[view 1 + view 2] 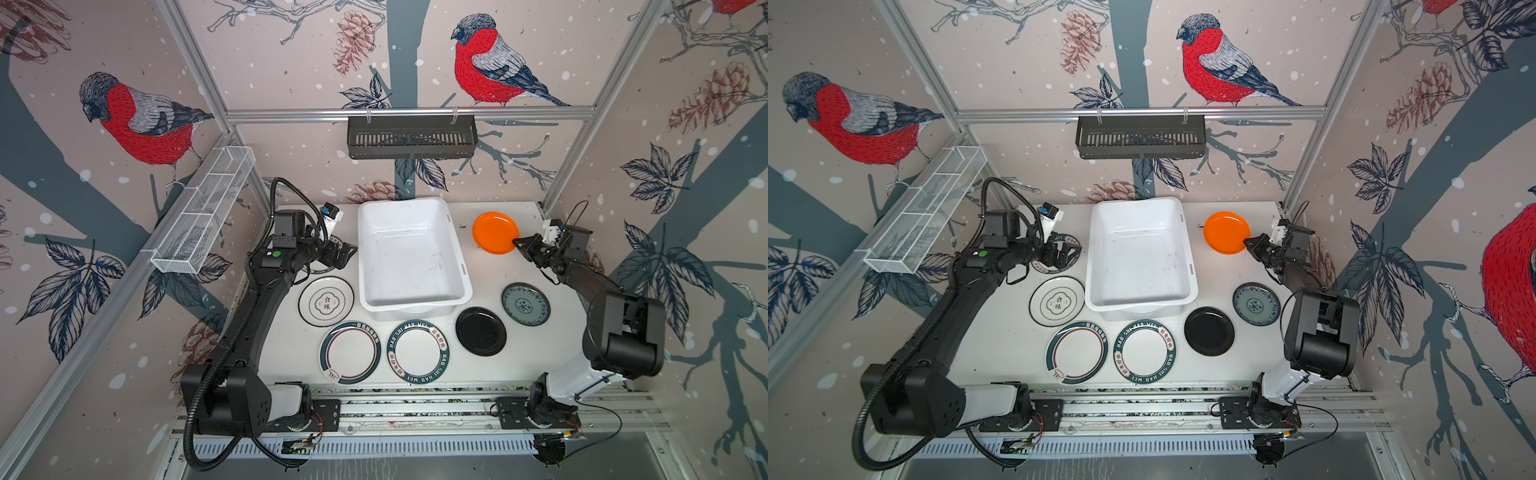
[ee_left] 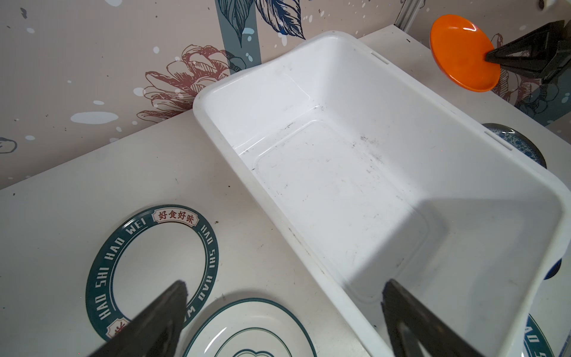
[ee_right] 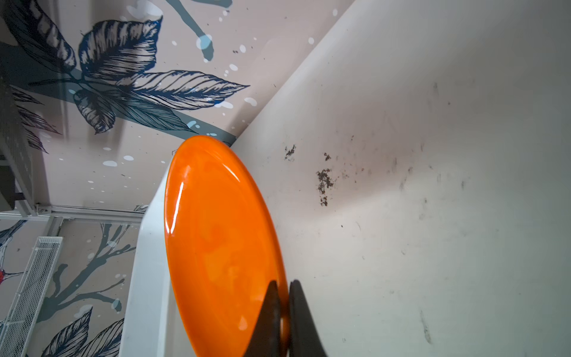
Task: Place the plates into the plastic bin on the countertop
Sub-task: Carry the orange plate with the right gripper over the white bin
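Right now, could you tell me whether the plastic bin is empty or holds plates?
Empty. The plastic bin shows only its bare, scuffed floor; the orange plate is outside it.

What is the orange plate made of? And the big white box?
The orange plate looks like glossy plastic or melamine, maybe glazed ceramic: bright streaks of light glint on its smooth surface. The white bin looks like moulded plastic, smooth with a dull sheen, rounded corners, and dark scuffs on its floor.
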You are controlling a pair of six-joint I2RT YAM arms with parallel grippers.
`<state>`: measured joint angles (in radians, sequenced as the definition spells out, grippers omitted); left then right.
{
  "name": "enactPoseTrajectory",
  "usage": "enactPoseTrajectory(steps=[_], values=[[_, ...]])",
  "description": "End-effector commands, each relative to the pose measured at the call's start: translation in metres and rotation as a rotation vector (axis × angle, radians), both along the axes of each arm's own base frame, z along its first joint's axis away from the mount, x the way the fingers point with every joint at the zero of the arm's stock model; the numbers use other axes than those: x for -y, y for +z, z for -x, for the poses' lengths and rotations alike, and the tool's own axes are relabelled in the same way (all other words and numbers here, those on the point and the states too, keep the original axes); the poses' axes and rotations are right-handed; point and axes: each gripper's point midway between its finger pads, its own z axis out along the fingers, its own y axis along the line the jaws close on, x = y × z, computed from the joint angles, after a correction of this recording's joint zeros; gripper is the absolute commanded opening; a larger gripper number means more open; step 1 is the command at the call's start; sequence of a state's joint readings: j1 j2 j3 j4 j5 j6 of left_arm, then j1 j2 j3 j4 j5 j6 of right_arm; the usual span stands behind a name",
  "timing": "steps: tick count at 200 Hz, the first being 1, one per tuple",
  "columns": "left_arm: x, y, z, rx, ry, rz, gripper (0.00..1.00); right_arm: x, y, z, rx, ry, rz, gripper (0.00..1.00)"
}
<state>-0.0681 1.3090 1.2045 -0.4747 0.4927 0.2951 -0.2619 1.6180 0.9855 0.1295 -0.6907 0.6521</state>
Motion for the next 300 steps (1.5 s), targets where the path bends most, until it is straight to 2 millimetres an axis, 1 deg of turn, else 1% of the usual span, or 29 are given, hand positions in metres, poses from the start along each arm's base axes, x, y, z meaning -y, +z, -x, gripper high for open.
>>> enactPoseTrajectory(steps=[1, 29, 52, 67, 95, 108, 130, 147, 166, 195, 201, 209, 220, 258, 270, 272, 281, 287, 300], values=[[0.002, 0.006, -0.002, 0.021, -0.015, 0.001, 0.97, -0.002, 0.02, -0.002, 0.022, -0.008, 0.003, 0.03], [0.002, 0.008, -0.002, 0.025, -0.015, 0.002, 0.97, -0.015, 0.045, -0.006, 0.056, 0.02, 0.025, 0.03], [0.002, 0.007, -0.003, 0.023, -0.013, 0.001, 0.98, -0.033, 0.066, -0.015, 0.083, 0.055, 0.052, 0.03], [0.002, 0.009, -0.003, 0.021, -0.014, 0.004, 0.98, -0.05, 0.078, -0.021, 0.098, 0.084, 0.064, 0.03], [0.0, 0.012, -0.004, 0.035, 0.0, -0.005, 0.98, -0.09, 0.099, -0.034, 0.118, 0.154, 0.083, 0.03], [-0.003, 0.014, -0.006, 0.037, 0.02, -0.015, 0.97, -0.113, 0.107, -0.039, 0.128, 0.194, 0.094, 0.03], [-0.01, 0.017, -0.01, 0.037, 0.063, -0.031, 0.97, -0.151, 0.114, -0.047, 0.139, 0.257, 0.106, 0.03], [-0.014, 0.02, -0.011, 0.04, 0.087, -0.041, 0.97, -0.178, 0.111, -0.053, 0.132, 0.304, 0.105, 0.03], [-0.018, 0.022, -0.014, 0.036, 0.123, -0.038, 0.97, -0.208, 0.113, -0.056, 0.141, 0.36, 0.101, 0.03], [-0.022, 0.027, -0.019, 0.028, 0.166, -0.026, 0.97, -0.248, 0.105, -0.062, 0.119, 0.429, 0.119, 0.03], [-0.024, 0.029, -0.021, 0.029, 0.183, -0.024, 0.97, -0.257, 0.099, -0.063, 0.108, 0.444, 0.128, 0.03], [-0.026, 0.03, -0.022, 0.03, 0.196, -0.025, 0.97, -0.264, 0.096, -0.063, 0.102, 0.453, 0.139, 0.03], [-0.028, 0.033, -0.023, 0.033, 0.21, -0.03, 0.97, -0.276, 0.086, -0.065, 0.084, 0.473, 0.155, 0.03], [-0.042, 0.046, -0.024, 0.062, 0.271, -0.013, 0.97, -0.304, 0.061, -0.07, 0.039, 0.513, 0.187, 0.03], [-0.044, 0.049, -0.023, 0.065, 0.272, 0.003, 0.97, -0.31, 0.054, -0.072, 0.02, 0.516, 0.206, 0.03], [-0.044, 0.05, -0.023, 0.067, 0.271, 0.006, 0.97, -0.312, 0.05, -0.073, 0.011, 0.517, 0.212, 0.03], [-0.045, 0.05, -0.022, 0.062, 0.268, 0.015, 0.97, -0.316, 0.046, -0.073, 0.0, 0.52, 0.224, 0.03], [-0.045, 0.05, -0.022, 0.059, 0.267, 0.02, 0.97, -0.318, 0.039, -0.074, -0.014, 0.522, 0.232, 0.03], [-0.045, 0.049, -0.02, 0.055, 0.26, 0.028, 0.97, -0.323, 0.03, -0.073, -0.031, 0.525, 0.245, 0.03]])
